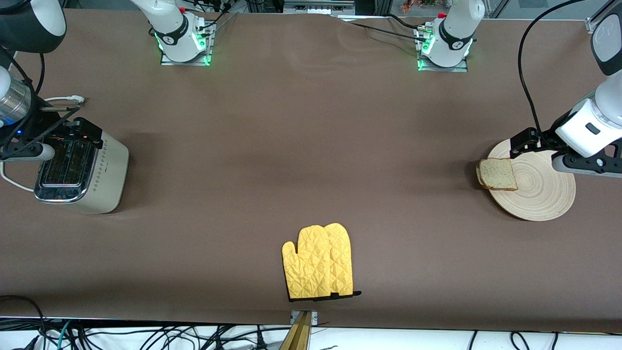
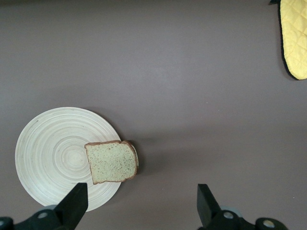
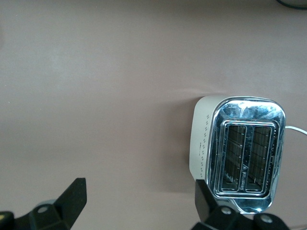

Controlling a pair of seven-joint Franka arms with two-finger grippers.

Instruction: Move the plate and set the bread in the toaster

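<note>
The plate (image 1: pixel 534 187) is seen lying flat on the brown table (image 1: pixel 301 146) at the left arm's end. The bread (image 1: pixel 496 174) is laid on it at about nine o'clock of the plate in the front view, one crust edge overhanging the rim toward the table's middle. The left gripper (image 1: pixel 522 141) is held over the plate, near its rim at about eleven o'clock, with its fingers (image 2: pixel 74 203) spread wide and nothing between them.

The toaster (image 1: pixel 80 167) is stood at the right arm's end of the table, both slots bare, a white cord (image 1: pixel 12 182) trailing from it. The right gripper (image 3: pixel 139 203) is held above the toaster, fingers spread apart and unladen.

A yellow oven mitt (image 1: pixel 318 262) is laid flat at about six o'clock of the table, near the edge nearest the front camera, well apart from plate and toaster.
</note>
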